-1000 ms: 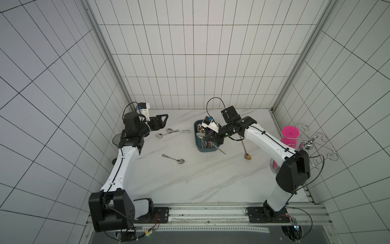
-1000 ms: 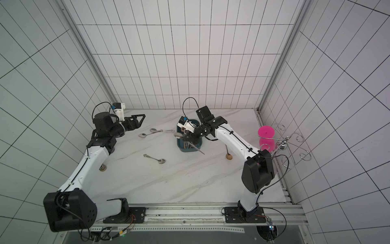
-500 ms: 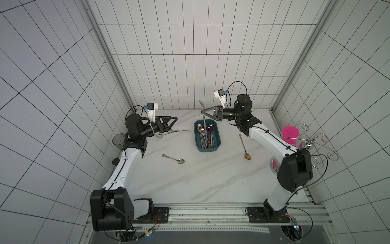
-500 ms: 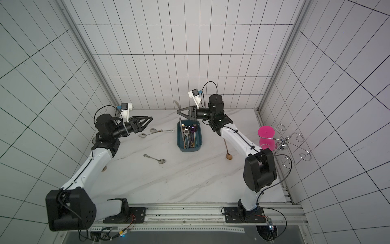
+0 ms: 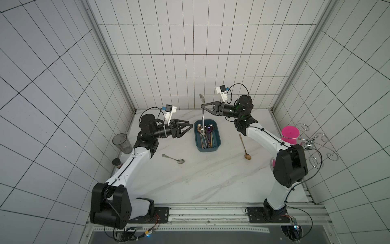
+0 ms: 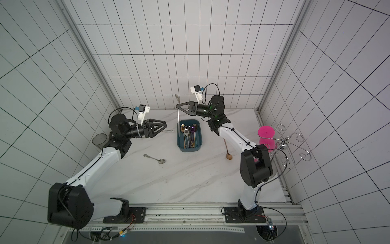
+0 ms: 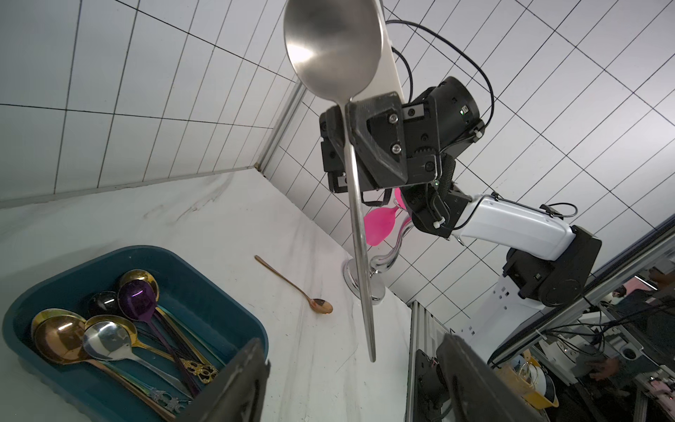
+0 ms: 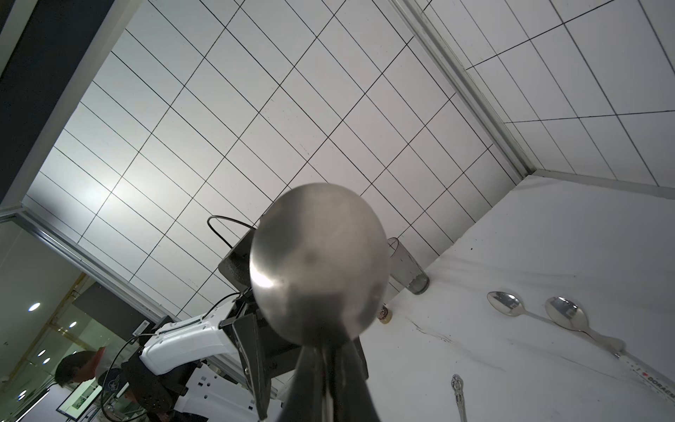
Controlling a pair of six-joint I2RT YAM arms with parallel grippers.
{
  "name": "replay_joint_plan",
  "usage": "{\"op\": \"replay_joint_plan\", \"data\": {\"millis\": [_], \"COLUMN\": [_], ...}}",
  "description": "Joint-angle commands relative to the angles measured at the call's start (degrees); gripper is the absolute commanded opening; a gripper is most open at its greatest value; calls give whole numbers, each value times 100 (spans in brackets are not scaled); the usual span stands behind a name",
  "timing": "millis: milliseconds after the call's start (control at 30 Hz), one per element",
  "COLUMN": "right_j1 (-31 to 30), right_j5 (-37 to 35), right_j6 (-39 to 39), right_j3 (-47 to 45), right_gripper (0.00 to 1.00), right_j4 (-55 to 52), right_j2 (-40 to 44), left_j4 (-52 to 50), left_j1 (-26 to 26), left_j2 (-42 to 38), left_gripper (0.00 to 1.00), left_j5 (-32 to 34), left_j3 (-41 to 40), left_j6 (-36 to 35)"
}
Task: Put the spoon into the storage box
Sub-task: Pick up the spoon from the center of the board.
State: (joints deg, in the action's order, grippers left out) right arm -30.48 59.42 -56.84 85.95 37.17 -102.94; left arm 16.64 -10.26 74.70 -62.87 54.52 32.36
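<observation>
The right pincer [image 5: 203, 105] has lifted out of the storage box [image 5: 207, 150], and the left pincer [image 5: 191, 126] has swung in toward it with its fingers spread (the gap shows plainly in the left wrist view). The right pincer is pressed on the neck of the spoon [image 7: 356, 219], a matte brushed-steel piece with an oval bowl and a slim flat handle. It hangs in the air near the glossy, round-cornered teal plastic box. Its long axis is near vertical, bowl up, handle tip toward the marbled desk [image 5: 211, 179].
</observation>
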Motion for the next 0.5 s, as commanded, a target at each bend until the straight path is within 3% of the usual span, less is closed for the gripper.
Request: {"op": "replay_joint_plan", "data": {"millis": [0,467], "right_j1": [-90,-274], "right_j5": [-68,-220], "right_j6": [60,338], "right_j3": [-67,-241], "right_gripper": [0,0], "right_j4": [142,71], "right_j2": [24,50], "left_j4": [77,-295], "left_j1": [-246,-826], "left_j2": [88,475], "left_gripper": [75,60], "left_j5": [-47,372], "left_j3": [30,383], "left_j6": [-28,-142]}}
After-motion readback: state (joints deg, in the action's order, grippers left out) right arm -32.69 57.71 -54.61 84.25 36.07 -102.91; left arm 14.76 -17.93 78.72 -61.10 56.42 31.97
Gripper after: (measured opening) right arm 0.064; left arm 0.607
